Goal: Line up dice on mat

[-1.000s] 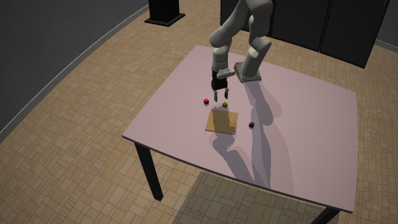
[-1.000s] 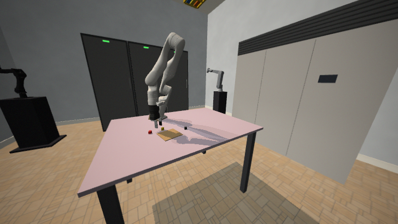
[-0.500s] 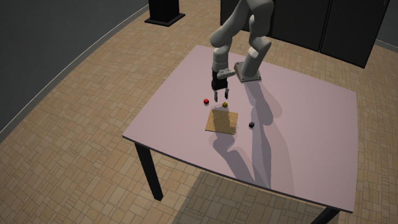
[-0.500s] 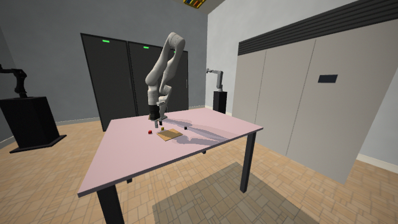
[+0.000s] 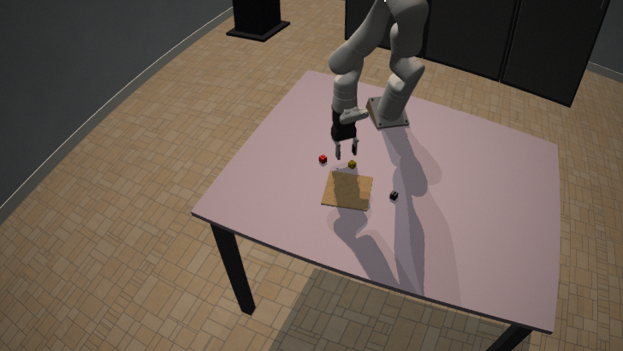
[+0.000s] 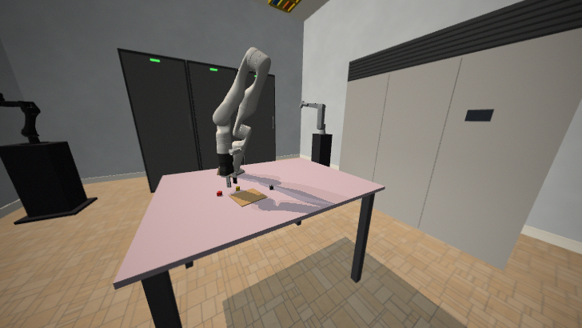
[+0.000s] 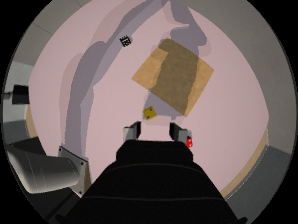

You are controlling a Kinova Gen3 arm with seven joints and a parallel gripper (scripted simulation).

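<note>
From my remote station I am holding the end effector wide open above the tabletop, its fingers pointing down with nothing between them. Near it, the yellow die is sitting just beside the mat, while the red die is resting on the other side of the fingers, also off the mat. Farther out, I am seeing the mat lying flat and the black die standing apart from it on the tabletop, in the shadowed area.

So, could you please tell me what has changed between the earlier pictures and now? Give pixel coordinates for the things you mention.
Nothing visibly changed. The gripper (image 5: 347, 152) (image 6: 231, 183) (image 7: 155, 128) is open in the same place, with nothing taken hold of or let go. The red die (image 5: 322, 158) (image 6: 219, 193) (image 7: 189, 142), yellow die (image 5: 352, 164) (image 6: 237, 188) (image 7: 149, 113), black die (image 5: 394, 195) (image 6: 271, 187) (image 7: 125, 41) and mat (image 5: 347, 192) (image 6: 248, 197) (image 7: 175, 75) all stayed where they were.
</note>
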